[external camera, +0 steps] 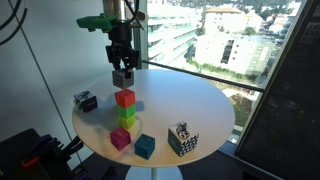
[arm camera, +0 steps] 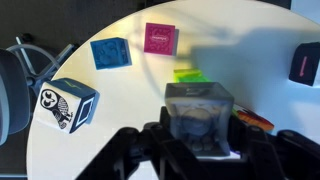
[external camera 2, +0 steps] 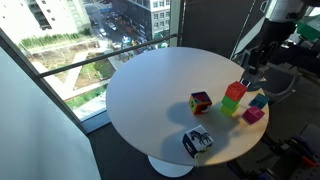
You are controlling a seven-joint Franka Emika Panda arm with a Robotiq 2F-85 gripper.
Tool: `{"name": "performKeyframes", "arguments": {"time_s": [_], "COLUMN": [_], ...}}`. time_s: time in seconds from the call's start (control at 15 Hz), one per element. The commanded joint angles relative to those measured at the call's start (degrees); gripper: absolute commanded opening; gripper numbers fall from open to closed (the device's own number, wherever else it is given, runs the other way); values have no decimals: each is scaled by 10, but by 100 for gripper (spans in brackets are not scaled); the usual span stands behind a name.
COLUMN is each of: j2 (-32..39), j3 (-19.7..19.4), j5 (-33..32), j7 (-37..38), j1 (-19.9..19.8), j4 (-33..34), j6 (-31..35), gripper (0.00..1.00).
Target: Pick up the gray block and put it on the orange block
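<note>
My gripper [external camera: 122,66] is shut on the gray block [external camera: 122,78] and holds it just above the orange block [external camera: 125,98], not touching it. The orange block sits on top of a lime green cube [external camera: 127,116]. In an exterior view the gripper [external camera 2: 250,68] with the gray block [external camera 2: 247,76] hangs above and slightly beside the orange block [external camera 2: 236,92]. In the wrist view the gray block [arm camera: 198,112] fills the space between the jaws [arm camera: 198,145]. It hides most of the stack below, so only some green shows.
On the round white table [external camera: 200,105] stand a magenta cube [external camera: 121,138], a teal cube [external camera: 145,146], a black-and-white patterned cube [external camera: 182,139] and a multicoloured cube [external camera: 85,100]. A window railing runs behind the table. The table edge is close to the stack.
</note>
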Motion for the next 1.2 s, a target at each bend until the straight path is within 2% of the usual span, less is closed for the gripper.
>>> {"name": "performKeyframes", "arguments": {"time_s": [0.0,1.13], "j2": [-3,32], "j3": [8,16], "j5": [-20,-26], "j7": [28,52], "j1": [2,6], "j4": [-11,-11], "j6": [18,52], "gripper": [28,28]}}
